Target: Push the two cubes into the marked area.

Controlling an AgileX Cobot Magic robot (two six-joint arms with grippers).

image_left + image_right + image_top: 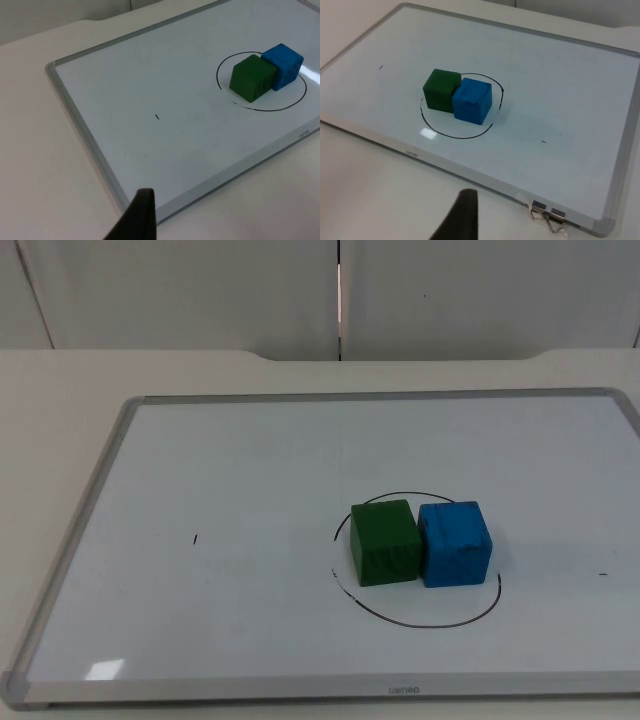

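Inside the drawn circle (418, 558) near the whiteboard's (250, 470) front edge, the green cube (385, 542) and blue cube (455, 543) sit touching, green left. Both arms wait off the board. One fingertip (137, 217) of the left gripper and one fingertip (460, 217) of the right gripper hang over the table before that edge; I cannot tell their state.

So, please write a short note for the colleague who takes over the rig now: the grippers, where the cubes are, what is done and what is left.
Left gripper: pulled back off the whiteboard, one black fingertip above the table near the board's front edge. The arm waits.
Right gripper: also pulled back, one fingertip above the table in front of the board. It waits too.
Green cube and blue cube: side by side, touching, both inside the drawn circle on the whiteboard.
Done: both cubes appear to stand in the marked area.
Left: probably nothing; only confirm that no cube edge crosses the line.
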